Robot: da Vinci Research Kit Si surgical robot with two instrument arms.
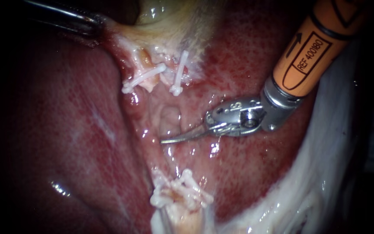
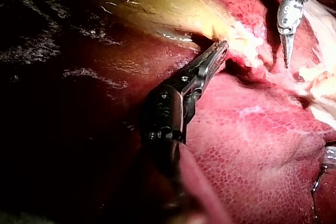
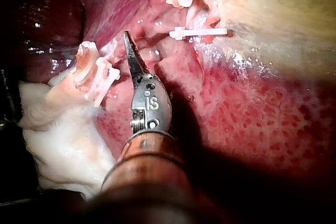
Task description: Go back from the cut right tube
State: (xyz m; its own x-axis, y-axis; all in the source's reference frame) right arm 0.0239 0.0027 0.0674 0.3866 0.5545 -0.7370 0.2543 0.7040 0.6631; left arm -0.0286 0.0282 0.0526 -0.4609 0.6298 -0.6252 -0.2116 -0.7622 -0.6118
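My right instrument (image 1: pixel 182 136) comes in from the upper right on an orange shaft. Its curved blades lie together, holding nothing, in the gap between the cut tube ends. Above them, two white clips (image 1: pixel 143 78) (image 1: pixel 178 73) sit on the upper stumps under the gallbladder (image 1: pixel 182 26). Below, several clips (image 1: pixel 182 190) crowd the lower stump (image 1: pixel 187 216). In the right wrist view the blades (image 3: pixel 131 51) point between the clipped lower stump (image 3: pixel 100 77) and a clip (image 3: pixel 202 33). My left instrument (image 1: pixel 92 22) is shut on the gallbladder's pale edge and holds it up; the left wrist view shows this grip (image 2: pixel 216 55).
Red, wet liver (image 1: pixel 66 130) surrounds the cut site on both sides. White gauze-like material (image 1: pixel 325 164) lies along the lower right. In the left wrist view my right instrument (image 2: pixel 287 40) hangs tip-down beyond the left jaws.
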